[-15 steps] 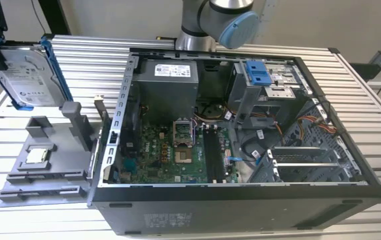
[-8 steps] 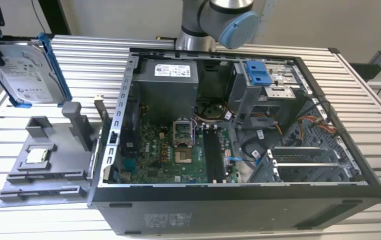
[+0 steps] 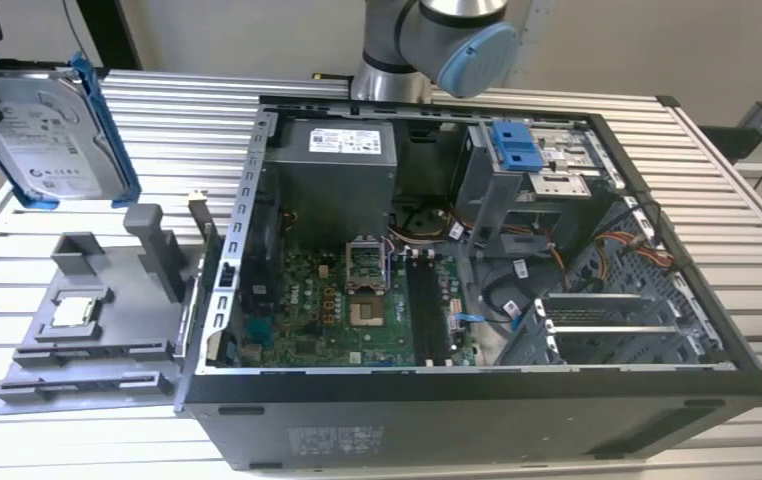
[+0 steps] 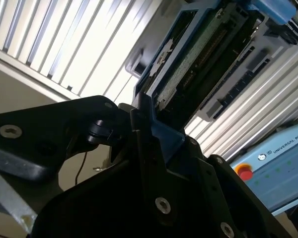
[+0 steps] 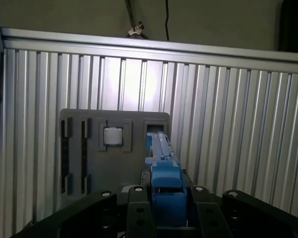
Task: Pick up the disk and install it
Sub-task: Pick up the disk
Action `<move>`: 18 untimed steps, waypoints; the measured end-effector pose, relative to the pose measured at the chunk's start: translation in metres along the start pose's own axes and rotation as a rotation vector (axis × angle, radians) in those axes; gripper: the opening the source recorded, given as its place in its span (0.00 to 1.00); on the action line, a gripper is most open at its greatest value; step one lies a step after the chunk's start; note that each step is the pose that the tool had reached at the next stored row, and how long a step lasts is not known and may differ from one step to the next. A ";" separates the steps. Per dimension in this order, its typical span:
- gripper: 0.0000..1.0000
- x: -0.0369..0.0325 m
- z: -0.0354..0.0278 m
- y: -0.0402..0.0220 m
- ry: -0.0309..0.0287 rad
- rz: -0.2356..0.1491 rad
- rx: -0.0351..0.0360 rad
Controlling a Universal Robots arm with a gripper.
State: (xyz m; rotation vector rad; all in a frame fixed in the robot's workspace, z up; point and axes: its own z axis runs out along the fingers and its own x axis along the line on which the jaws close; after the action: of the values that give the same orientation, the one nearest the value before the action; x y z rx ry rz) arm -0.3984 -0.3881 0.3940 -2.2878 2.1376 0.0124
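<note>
Computer case [image 3: 488,425] beside grey tray [image 3: 128,335], seemingly bearing a chip [image 3: 74,311].

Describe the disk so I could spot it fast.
Find the open case. At the exterior view's left of it sits a grey tray, and the gripper holds the disk above that. It is silver, white-labelled, blue-framed; the tray's chip is small and square.

The arm [image 3: 445,38] rises at the far edge of the table [image 3: 154,100], one grey joint with a blue cap bent above it. Its gripper [image 5: 167,196] hangs over the table's far corner at the exterior view's left. The black fingers [image 5: 138,210] are clamped from both sides on the blue rail of the disk [image 3: 54,135], held clear of the table.
</note>
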 end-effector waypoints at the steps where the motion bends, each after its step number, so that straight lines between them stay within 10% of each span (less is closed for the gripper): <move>1: 0.00 0.0000 -0.0015 0.0000 0.0000 0.000 0.0000; 18: 0.00 -0.0004 -0.0285 -0.0001 0.0000 0.000 0.0001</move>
State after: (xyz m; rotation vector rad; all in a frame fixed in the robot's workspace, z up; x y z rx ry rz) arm -0.3984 -0.3881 0.4225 -2.2878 2.1376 0.0123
